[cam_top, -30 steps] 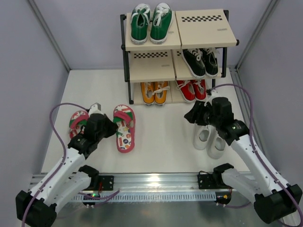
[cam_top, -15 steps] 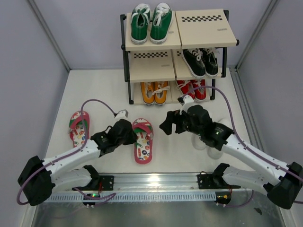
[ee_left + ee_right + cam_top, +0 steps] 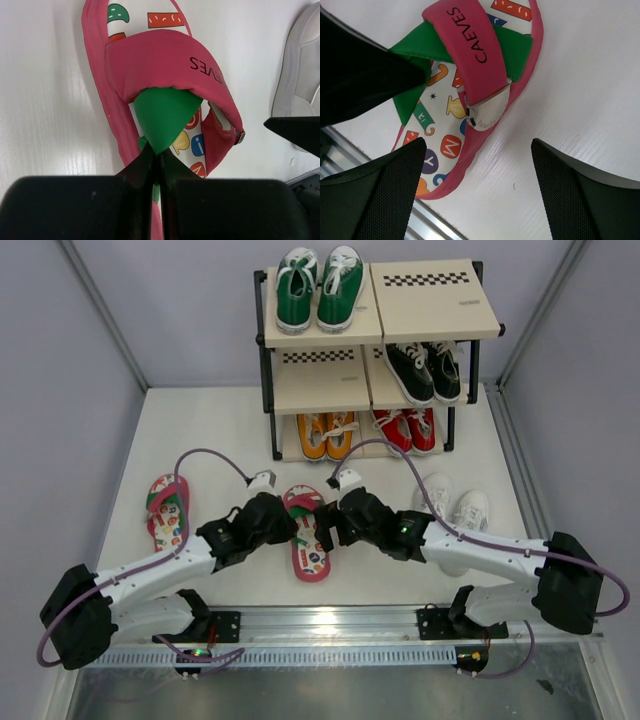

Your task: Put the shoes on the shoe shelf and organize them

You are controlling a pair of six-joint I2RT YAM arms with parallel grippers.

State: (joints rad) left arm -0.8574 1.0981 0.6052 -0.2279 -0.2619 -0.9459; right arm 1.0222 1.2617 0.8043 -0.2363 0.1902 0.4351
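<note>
My left gripper is shut on the green strap of a pink flip-flop with a colourful lettered insole, which it holds up above the table in front of the arms. My right gripper is open, right beside the flip-flop's right edge; in its wrist view the fingers straddle the sole's rim and the flip-flop is just ahead. The second flip-flop lies at the left. The white sneakers stand at the right. The orange sneakers sit on the bottom left of the shoe shelf.
Green sneakers are on the shelf's top left, black ones on the middle right, red ones on the bottom right. The middle left board and the top right board are bare. A metal rail runs along the near edge.
My left gripper has carried the flip-flop to the right and nearer. My right gripper has swung left from the white sneakers to the flip-flop's side.
</note>
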